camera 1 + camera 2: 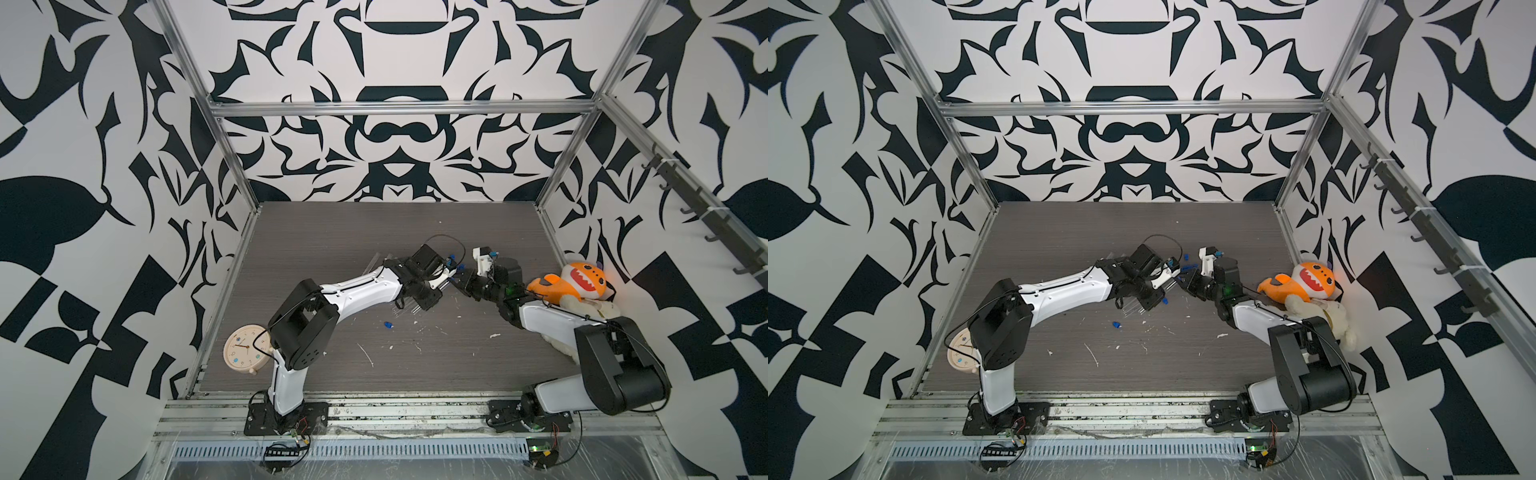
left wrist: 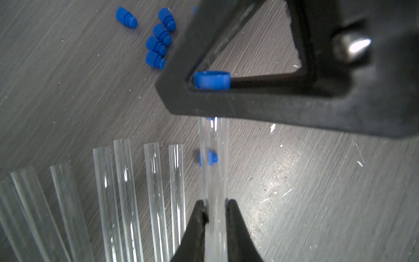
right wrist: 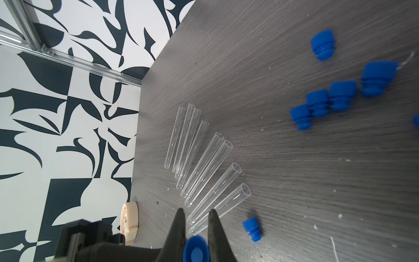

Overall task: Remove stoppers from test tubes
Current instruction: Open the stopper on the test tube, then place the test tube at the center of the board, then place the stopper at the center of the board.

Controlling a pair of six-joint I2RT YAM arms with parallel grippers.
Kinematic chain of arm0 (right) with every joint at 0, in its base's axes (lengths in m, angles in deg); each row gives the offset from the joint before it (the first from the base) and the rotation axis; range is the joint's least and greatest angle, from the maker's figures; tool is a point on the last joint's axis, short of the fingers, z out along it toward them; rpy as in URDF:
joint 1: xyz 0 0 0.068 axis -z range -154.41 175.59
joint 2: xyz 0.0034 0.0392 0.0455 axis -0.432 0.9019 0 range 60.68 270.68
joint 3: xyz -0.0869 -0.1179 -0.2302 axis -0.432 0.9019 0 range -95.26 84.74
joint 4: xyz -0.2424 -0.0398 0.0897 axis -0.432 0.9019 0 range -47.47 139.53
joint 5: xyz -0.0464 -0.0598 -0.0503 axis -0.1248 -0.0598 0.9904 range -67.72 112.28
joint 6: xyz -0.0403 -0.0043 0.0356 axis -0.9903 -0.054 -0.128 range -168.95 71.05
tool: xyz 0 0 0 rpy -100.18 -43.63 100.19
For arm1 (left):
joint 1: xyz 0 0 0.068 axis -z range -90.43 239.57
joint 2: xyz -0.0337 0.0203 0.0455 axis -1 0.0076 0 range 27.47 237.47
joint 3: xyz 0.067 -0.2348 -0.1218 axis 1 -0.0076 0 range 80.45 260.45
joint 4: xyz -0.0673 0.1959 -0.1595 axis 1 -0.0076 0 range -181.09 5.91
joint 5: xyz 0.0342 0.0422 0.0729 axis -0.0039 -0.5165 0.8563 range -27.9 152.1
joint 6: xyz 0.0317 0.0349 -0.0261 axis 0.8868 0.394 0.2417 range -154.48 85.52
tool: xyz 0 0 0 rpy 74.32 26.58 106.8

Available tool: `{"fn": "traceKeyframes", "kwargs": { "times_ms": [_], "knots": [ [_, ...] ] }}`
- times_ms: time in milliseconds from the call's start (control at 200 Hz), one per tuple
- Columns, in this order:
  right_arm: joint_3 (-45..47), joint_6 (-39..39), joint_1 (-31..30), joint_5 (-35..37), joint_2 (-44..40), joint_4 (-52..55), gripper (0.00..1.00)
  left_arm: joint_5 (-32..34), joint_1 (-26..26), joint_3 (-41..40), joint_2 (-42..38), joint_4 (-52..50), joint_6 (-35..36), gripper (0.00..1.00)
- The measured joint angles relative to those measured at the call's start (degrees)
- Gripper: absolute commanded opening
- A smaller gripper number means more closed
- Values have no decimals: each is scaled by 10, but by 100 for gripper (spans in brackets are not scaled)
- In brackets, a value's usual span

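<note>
In the left wrist view my left gripper (image 2: pixel 216 202) is shut on a clear test tube (image 2: pixel 214 172), held above the table. At the tube's far end sits a blue stopper (image 2: pixel 212 79), and a black finger (image 2: pixel 249 106) of my right gripper hides where the two join. In the right wrist view my right gripper (image 3: pixel 196 211) is shut on that stopper (image 3: pixel 196 249). Both grippers meet at mid-table (image 1: pixel 455 278). Several open, empty test tubes (image 3: pixel 204 158) lie side by side. Several loose stoppers (image 3: pixel 328 97) lie in a cluster, and one more stopper (image 3: pixel 251 229) lies apart.
A round cream clock (image 1: pixel 245 349) stands by the left arm's base. An orange plush toy (image 1: pixel 577 282) and a white plush lie against the right wall, behind the right arm. Several loose stoppers (image 1: pixel 387 325) and white flecks lie on the grey table (image 1: pixel 457 365).
</note>
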Motion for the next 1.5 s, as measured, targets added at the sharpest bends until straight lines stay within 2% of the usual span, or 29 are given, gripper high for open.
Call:
{"fn": "traceKeyframes", "kwargs": {
  "times_ms": [270,460,605,845,1125,1500],
  "knots": [
    [9,8,2,10,-2,-13,2,0,0,0,0,3,1,0],
    [9,-19,30,84,-37,-16,2,0,1,-19,-1,-71,5,0],
    [8,-33,31,106,-45,-12,1,0,1,-20,-1,-89,6,0],
    [0,-48,35,129,-43,58,1,0,1,-20,-1,-98,4,0],
    [0,-58,55,144,5,133,3,4,8,-20,2,-102,5,0],
    [-6,-59,55,138,80,134,12,25,21,2,54,-125,6,0]
  ]
}}
